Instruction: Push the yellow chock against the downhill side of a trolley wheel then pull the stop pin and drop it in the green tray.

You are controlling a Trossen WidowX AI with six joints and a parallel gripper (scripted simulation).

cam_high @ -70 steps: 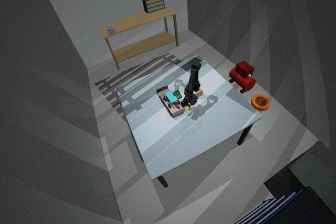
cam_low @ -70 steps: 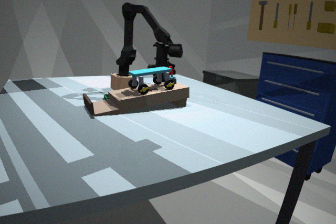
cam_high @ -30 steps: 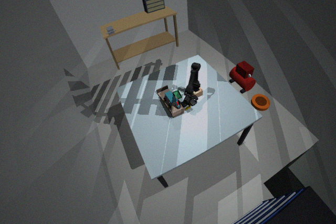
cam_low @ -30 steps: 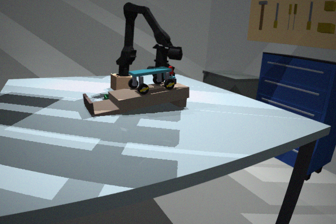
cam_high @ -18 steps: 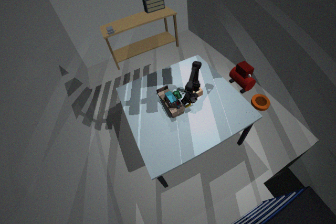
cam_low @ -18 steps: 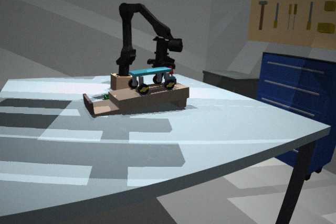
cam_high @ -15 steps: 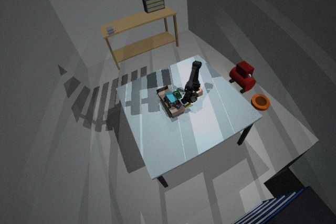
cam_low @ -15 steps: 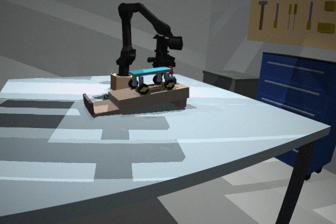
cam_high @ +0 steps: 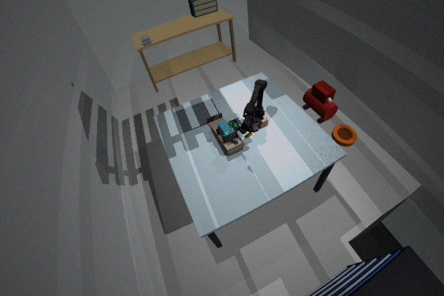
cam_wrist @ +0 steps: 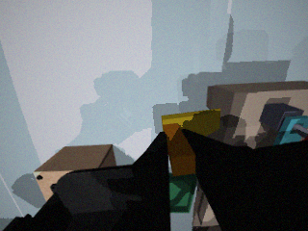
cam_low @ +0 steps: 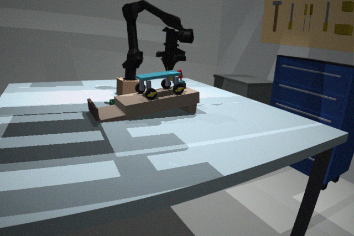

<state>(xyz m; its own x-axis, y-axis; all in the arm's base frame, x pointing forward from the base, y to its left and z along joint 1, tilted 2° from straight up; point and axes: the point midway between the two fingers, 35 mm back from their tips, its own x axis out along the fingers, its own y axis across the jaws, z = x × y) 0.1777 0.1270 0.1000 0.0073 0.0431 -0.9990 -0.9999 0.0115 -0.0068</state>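
The trolley (cam_high: 225,127) (cam_low: 157,75), with a teal deck and black wheels, stands on the brown ramp (cam_high: 235,148) (cam_low: 160,103). The red-headed stop pin (cam_low: 180,72) stands upright at its uphill end. My gripper (cam_low: 168,69) (cam_wrist: 172,135) is shut on the orange handle of the yellow chock (cam_high: 248,135) (cam_wrist: 206,120). It holds the chock above the table, beside the ramp's high end on the robot-base side. In the exterior view the chock is mostly hidden behind the trolley. The chock's black base cannot be made out. The green tray (cam_high: 234,123) (cam_low: 112,101) (cam_wrist: 182,194) lies beside the ramp's lower half.
The wooden robot base block (cam_high: 265,121) (cam_low: 125,85) (cam_wrist: 79,158) stands on the same side of the ramp as the tray. A brown end board (cam_high: 214,118) (cam_low: 93,109) closes the ramp's low end. The ramp's raised end face is close to the held chock in the wrist view.
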